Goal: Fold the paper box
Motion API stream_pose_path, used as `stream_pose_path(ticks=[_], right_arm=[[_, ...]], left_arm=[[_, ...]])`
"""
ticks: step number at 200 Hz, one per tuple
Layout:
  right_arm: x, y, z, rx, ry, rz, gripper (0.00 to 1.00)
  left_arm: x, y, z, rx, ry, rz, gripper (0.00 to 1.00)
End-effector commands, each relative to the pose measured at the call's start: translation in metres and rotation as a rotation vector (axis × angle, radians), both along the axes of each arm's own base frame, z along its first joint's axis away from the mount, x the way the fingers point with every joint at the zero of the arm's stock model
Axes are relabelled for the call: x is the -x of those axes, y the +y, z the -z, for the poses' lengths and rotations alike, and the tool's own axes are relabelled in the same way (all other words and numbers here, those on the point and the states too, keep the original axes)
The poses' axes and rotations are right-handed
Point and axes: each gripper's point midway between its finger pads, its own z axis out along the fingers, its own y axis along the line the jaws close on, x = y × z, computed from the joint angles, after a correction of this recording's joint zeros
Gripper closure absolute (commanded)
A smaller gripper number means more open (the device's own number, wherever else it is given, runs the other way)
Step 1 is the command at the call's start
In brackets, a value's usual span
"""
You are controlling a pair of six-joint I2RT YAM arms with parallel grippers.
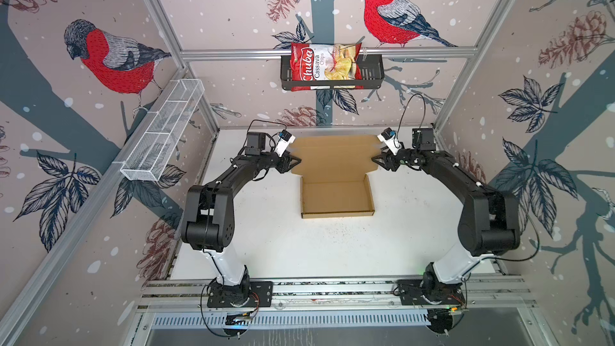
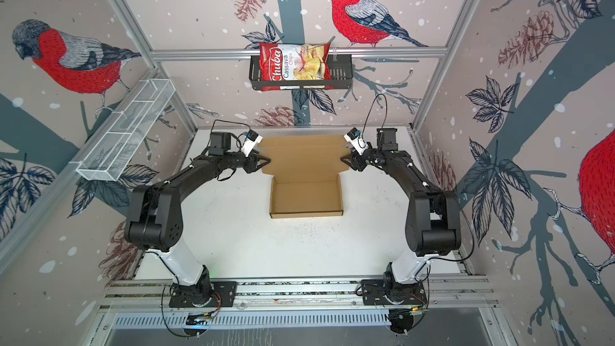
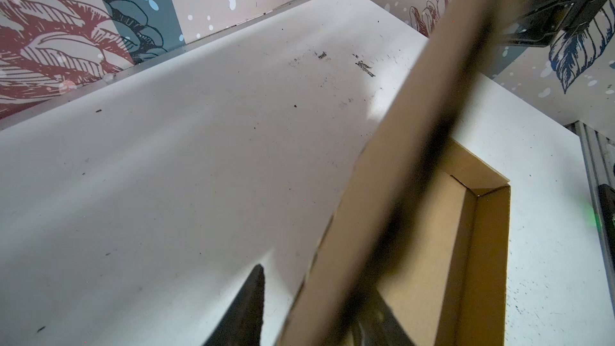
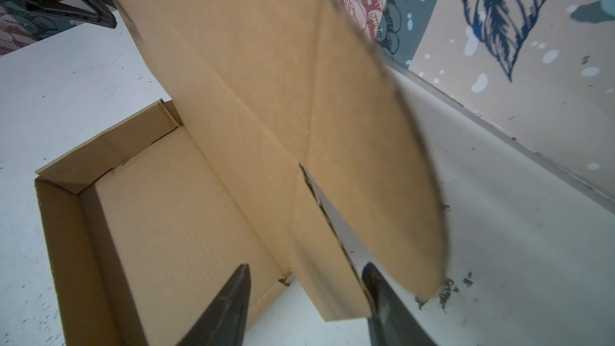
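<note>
Left wrist view: my left hand straddles the side edge of the lid panel. Its fingers are partly apart with the cardboard running between them, and one finger stands clear of it, so I judge no pinch is made. My right hand sits astride the side flap on the lid's opposite side, one finger touching the flap's edge and the other apart from it. The paper box sits around the middle of the desk from front to back, midway between its left and right edges. Its tray walls are up and the lid is open toward the far edge, lifted off the desk. It looks light, stiff across the panels and weak at the creases. I would hold near the lid's corners and pinch gently, lest the corrugation crush.
</note>
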Motion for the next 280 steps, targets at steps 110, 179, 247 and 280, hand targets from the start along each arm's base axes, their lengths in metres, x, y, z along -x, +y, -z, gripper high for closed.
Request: stream_pose_path(ticks=[110, 179, 247, 280], right_arm=[[0.017, 0.02, -0.007, -0.062, -0.023, 0.034, 0.89], [0.028, 0.024, -0.022, -0.056, -0.14, 0.184, 0.92], [0.034, 0.024, -0.023, -0.146, -0.159, 0.349, 0.97], [0.044, 0.04, -0.024, -0.148, -0.168, 0.37, 0.98]], left_arm=[[0.01, -0.014, -0.019, 0.061, -0.076, -0.053, 1.0], [0.02, -0.013, -0.037, 0.085, -0.155, -0.144, 1.0], [0.02, -0.001, -0.054, 0.168, -0.255, -0.356, 1.0], [0.029, -0.004, -0.061, 0.233, -0.247, -0.387, 1.0]])
